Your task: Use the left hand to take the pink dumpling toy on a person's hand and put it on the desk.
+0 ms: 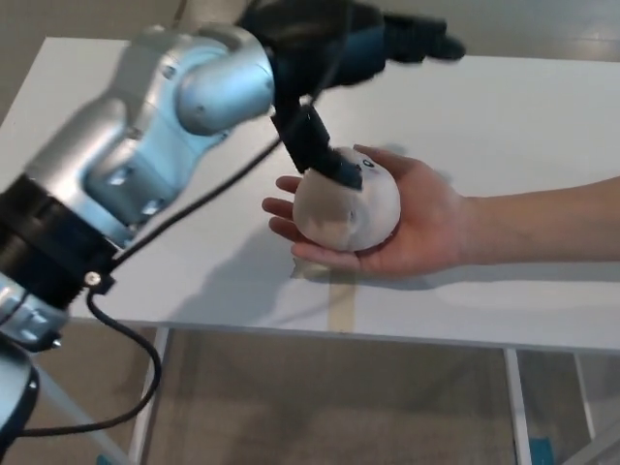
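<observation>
One black finger of my left hand (pixel 339 68) reaches over the top of the pink dumpling toy (pixel 347 205); the other fingers stretch apart above it, so the hand is spread and grips nothing. I see the toy resting in a person's open palm (pixel 417 223), which lies over the white desk (pixel 523 116).

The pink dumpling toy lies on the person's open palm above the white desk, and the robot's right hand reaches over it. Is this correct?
Not quite: the hand over the pink dumpling toy is the robot's left hand, coming in from the picture's left in the head view. The rest holds: the toy lies on the person's open palm above the white desk.
</observation>
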Tool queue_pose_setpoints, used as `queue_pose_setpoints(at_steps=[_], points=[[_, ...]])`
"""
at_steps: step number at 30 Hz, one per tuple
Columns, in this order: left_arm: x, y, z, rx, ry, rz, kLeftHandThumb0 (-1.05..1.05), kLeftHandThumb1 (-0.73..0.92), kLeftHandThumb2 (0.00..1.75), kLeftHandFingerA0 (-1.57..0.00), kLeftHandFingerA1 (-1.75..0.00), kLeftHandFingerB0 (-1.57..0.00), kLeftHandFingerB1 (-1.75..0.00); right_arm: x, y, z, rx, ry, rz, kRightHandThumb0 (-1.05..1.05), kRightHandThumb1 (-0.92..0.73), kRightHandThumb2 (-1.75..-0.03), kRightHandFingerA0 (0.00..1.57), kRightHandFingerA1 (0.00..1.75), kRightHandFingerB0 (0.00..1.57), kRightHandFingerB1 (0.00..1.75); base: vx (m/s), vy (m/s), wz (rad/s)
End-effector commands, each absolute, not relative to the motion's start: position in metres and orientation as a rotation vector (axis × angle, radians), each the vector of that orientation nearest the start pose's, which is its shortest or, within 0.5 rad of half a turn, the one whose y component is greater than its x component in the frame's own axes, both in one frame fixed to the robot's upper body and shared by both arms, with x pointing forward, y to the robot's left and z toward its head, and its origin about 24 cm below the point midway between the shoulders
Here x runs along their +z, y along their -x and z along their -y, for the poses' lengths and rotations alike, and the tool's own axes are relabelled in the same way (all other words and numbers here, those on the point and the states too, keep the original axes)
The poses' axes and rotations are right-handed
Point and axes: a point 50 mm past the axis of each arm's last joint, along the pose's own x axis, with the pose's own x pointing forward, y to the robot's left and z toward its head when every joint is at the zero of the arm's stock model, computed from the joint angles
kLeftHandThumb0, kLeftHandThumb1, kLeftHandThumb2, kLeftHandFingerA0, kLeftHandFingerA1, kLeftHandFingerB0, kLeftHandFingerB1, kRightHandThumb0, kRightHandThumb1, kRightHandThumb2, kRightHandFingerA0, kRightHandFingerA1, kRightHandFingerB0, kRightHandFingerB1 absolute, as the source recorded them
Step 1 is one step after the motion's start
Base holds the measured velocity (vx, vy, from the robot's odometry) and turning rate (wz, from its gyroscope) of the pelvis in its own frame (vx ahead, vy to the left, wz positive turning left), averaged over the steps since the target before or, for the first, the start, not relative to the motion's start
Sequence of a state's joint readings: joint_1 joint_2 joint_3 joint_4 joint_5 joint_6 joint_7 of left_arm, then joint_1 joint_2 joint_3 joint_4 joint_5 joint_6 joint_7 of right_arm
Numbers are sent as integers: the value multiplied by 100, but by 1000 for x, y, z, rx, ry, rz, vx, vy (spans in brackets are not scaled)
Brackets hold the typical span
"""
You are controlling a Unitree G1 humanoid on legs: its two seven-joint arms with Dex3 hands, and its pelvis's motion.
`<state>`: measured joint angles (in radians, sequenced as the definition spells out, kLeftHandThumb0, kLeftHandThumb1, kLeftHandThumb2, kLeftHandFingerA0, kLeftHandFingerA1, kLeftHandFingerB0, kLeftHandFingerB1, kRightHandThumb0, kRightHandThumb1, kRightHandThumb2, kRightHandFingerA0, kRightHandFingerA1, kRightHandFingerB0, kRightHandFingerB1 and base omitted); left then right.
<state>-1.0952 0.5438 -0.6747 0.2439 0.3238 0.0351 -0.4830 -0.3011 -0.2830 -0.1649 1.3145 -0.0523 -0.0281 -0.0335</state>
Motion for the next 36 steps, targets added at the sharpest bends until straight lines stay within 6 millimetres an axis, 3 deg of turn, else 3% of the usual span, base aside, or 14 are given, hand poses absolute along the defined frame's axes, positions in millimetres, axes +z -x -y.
queue_pose_setpoints(at_steps=[1, 3, 13, 17, 18, 19, 21, 22, 23, 24, 25, 28, 29, 36], points=[[203, -360, -52, -734, -1620, 211, -49, 41, 54, -10, -25, -11, -27, -120, -187, 266, -253, 202, -984, -20, -69, -60, 69, 47, 57, 44, 0, 0, 0], [194, -357, -50, -759, -1623, 193, -53, 36, 70, -7, -28, -7, -36, -120, -187, 266, -256, 197, -984, -20, -69, -60, 69, 47, 57, 44, 0, 0, 0], [160, -357, -42, -799, -1662, 70, -52, 36, 69, -4, -26, -8, -38, -118, -193, 265, -246, 200, -974, -21, -69, -60, 69, 47, 55, 43, 0, 0, 0], [146, -354, -40, -811, -1677, 35, -54, 38, 69, -5, -36, -1, -34, -118, -193, 265, -239, 204, -976, -21, -69, -60, 68, 47, 54, 43, 0, 0, 0], [144, -354, -39, -813, -1674, 30, -29, 21, 80, 0, -48, 0, -48, -118, -193, 265, -239, 204, -976, -21, -69, -60, 68, 47, 53, 43, 0, 0, 0], [141, -353, -38, -818, -1660, 28, -54, 37, 65, -29, -41, -7, -34, -118, -193, 265, -239, 205, -977, -21, -69, -60, 68, 47, 53, 42, 0, 0, 0], [139, -353, -38, -822, -1646, 29, -54, 37, 65, -29, -41, -7, -34, -118, -193, 265, -239, 205, -977, -21, -69, -60, 68, 47, 53, 42, 0, 0, 0], [133, -352, -38, -821, -1587, 81, -37, 56, 58, -81, -95, -23, -29, -118, -193, 265, -235, 208, -977, -21, -68, -60, 68, 47, 53, 42, 0, 0, 0], [132, -351, -38, -819, -1570, 96, -37, 56, 58, -81, -95, -23, -29, -118, -193, 265, -233, 208, -977, -21, -68, -60, 68, 47, 53, 42, 0, 0, 0], [130, -350, -38, -778, -1531, 197, -27, 67, 61, -73, -161, -54, -39, -118, -193, 265, -233, 206, -976, -21, -68, -60, 68, 46, 53, 42, 0, 0, 0], [131, -350, -38, -754, -1525, 242, -33, 59, 86, -100, -134, -60, -59, -117, -194, 265, -235, 204, -974, -21, -68, -60, 68, 46, 53, 43, 0, 0, 0], [138, -347, -37, -692, -1531, 351, -31, 61, 89, -96, -130, -71, -66, -116, -196, 266, -234, 204, -967, -21, -68, -60, 68, 47, 53, 43, 0, 0, 0], [140, -347, -37, -681, -1537, 371, -26, 70, 59, -68, -164, -76, -49, -116, -196, 266, -234, 205, -968, -21, -68, -60, 68, 47, 53, 43, 0, 0, 0], [139, -347, -41, -652, -1537, 416, -28, 66, 62, -76, -155, -81, -54, -117, -195, 265, -234, 211, -971, -22, -68, -60, 68, 46, 55, 43, 0, 0, 0]])
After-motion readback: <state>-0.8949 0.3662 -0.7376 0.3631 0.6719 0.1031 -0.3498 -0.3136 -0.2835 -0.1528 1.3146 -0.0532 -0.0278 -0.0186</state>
